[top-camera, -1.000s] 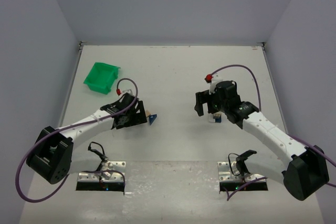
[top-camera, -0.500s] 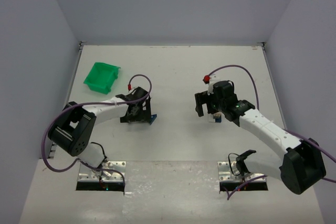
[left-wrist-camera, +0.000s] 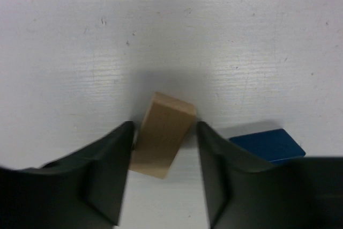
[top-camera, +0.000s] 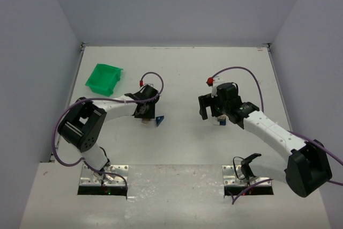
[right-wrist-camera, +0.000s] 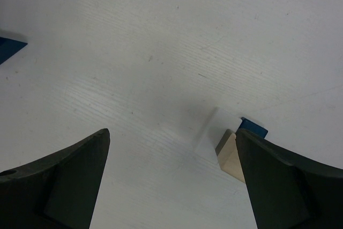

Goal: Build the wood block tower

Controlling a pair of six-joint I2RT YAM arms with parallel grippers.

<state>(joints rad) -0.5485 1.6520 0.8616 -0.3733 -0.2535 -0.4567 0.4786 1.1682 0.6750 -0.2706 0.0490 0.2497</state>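
Tan block point(left-wrist-camera: 162, 142) pinched in left claw point(left-wrist-camera: 164, 127), blue wedge point(left-wrist-camera: 267, 146) beside

Bright, diffuse overhead lighting casts a soft shadow just beyond the tan block point(left-wrist-camera: 162, 142); the foreground beside it blurs.

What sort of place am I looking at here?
Probably a robotics lab test cell: a white table boxed in by blank grey panels, two cabled arms bolted at its near edge, and a green bin plus a tan block as props.
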